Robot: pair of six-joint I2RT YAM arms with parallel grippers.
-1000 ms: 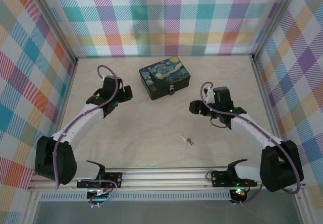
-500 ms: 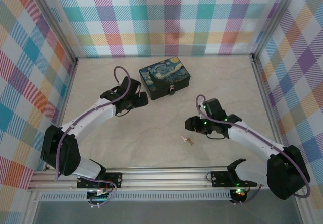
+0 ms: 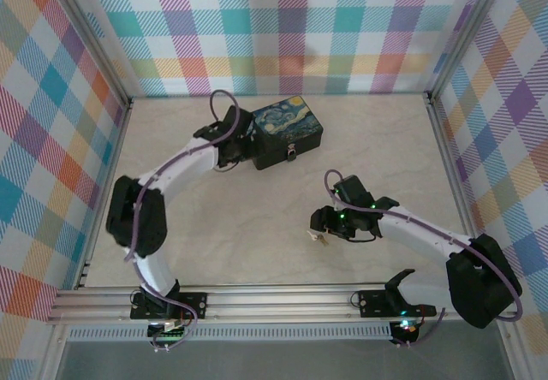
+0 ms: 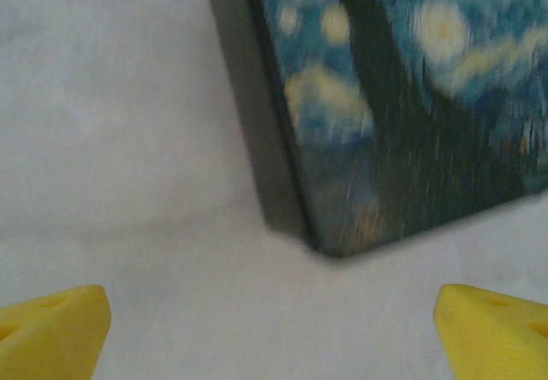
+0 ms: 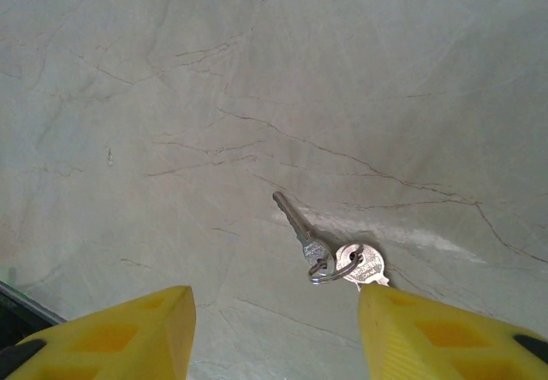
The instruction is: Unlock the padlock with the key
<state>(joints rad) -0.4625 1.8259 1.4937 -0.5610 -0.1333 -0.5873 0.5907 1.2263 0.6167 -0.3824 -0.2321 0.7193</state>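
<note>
One key (image 5: 297, 223), ringed to a second, lies flat on the worktop (image 3: 385, 140) toward its near edge, right of the middle. The right fingers (image 5: 128, 329) hang over it, partly spread and holding nothing, with the ring just beside one tip. The padlock (image 3: 292, 151) hangs at the front of the blue painted box (image 3: 281, 127) near the far edge. The left fingers (image 4: 51, 329) are spread wide and empty, facing a corner on the box's left side.
</note>
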